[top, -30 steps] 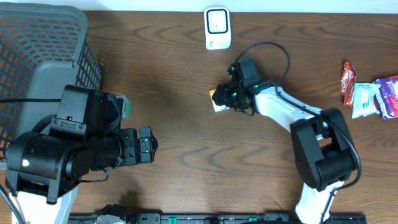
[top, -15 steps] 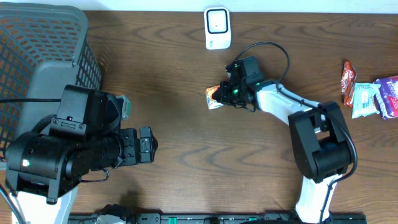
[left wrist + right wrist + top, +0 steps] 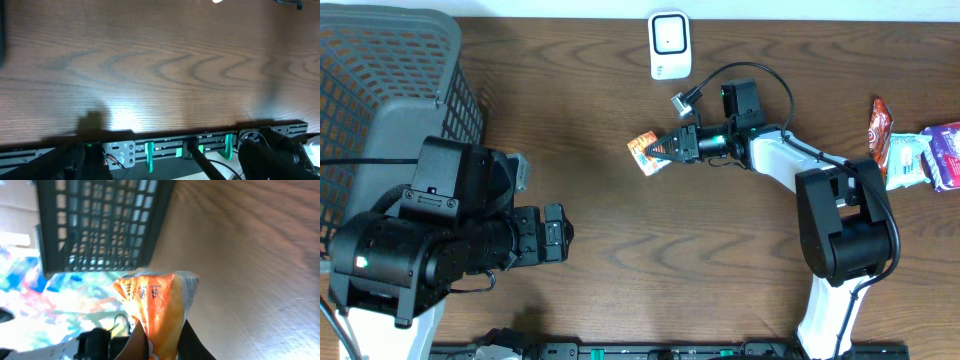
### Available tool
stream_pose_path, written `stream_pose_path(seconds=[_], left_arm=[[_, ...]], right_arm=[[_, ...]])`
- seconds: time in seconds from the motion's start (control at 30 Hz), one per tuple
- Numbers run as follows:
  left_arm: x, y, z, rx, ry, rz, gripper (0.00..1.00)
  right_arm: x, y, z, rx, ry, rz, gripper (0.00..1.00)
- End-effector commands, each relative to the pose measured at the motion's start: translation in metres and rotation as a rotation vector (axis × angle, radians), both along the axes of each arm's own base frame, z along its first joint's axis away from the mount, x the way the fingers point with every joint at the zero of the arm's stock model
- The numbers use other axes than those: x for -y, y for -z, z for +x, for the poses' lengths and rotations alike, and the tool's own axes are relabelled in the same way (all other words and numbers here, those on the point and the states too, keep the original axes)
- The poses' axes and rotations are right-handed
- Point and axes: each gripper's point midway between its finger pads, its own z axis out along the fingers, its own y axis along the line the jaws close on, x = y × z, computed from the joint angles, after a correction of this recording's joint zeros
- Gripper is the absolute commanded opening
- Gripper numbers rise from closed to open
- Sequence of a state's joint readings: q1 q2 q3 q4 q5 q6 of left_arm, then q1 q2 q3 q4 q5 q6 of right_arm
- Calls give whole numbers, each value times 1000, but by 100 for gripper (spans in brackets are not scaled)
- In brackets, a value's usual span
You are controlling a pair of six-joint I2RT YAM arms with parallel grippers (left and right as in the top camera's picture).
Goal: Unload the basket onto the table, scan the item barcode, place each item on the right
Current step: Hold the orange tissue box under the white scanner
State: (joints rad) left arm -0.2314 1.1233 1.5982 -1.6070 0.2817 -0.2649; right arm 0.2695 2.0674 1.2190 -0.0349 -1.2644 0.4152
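My right gripper (image 3: 667,149) is shut on an orange and white snack packet (image 3: 644,153), holding it off the table and pointing left, below the white scanner (image 3: 670,45) at the table's far edge. In the right wrist view the packet (image 3: 159,297) stands pinched between the two fingers (image 3: 137,342), its printed face turned toward the camera; no barcode is legible. My left gripper (image 3: 553,236) hangs open over bare wood at the front left, far from the packet. In the left wrist view its dark fingers (image 3: 280,155) sit wide apart with nothing between them.
A dark mesh basket (image 3: 380,70) fills the back left corner and also shows in the right wrist view (image 3: 100,225). More snack packets (image 3: 910,160) lie at the right edge. A rail with green clips (image 3: 150,152) runs along the table's front edge.
My right gripper closed on the packet, lifted it off the table and carried it left while the wrist turned sideways. The left arm has not moved.
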Motion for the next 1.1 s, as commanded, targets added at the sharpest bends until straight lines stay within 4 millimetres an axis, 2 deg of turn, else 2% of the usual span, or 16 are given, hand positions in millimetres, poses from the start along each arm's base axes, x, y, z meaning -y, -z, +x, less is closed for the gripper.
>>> stream_pose_path(seconds=[0.0, 0.1, 0.3, 0.43, 0.6, 0.83, 0.9, 1.0, 1.03, 1.07], left_arm=[[-3, 0, -3, -9, -4, 9, 98], [-3, 0, -3, -9, -4, 10, 98], [-3, 0, -3, -9, -4, 9, 98], [-3, 0, -3, -9, -4, 9, 98], [-3, 0, -3, -9, -4, 9, 98], [-3, 0, -3, -9, -4, 9, 98], [-3, 0, -3, -9, -4, 9, 98], [-3, 0, -3, -9, -4, 10, 98], [-3, 0, -3, -9, -4, 9, 98], [-3, 0, -3, -9, -4, 9, 98]], right_arm=[[-6, -12, -4, 13, -44, 46, 1], [-5, 3, 4, -34, 29, -43, 1], [10, 60, 20, -54, 221, -373, 1], [14, 71, 23, -3, 266, -493, 1], [29, 63, 30, 108, 389, -709, 1], [59, 36, 40, 521, 559, -1193, 1], [70, 23, 43, 629, 655, -1330, 1], [81, -11, 50, 786, 857, -1468, 1], [78, -33, 60, 887, 943, -1483, 1], [71, -40, 67, 940, 926, -1462, 1]])
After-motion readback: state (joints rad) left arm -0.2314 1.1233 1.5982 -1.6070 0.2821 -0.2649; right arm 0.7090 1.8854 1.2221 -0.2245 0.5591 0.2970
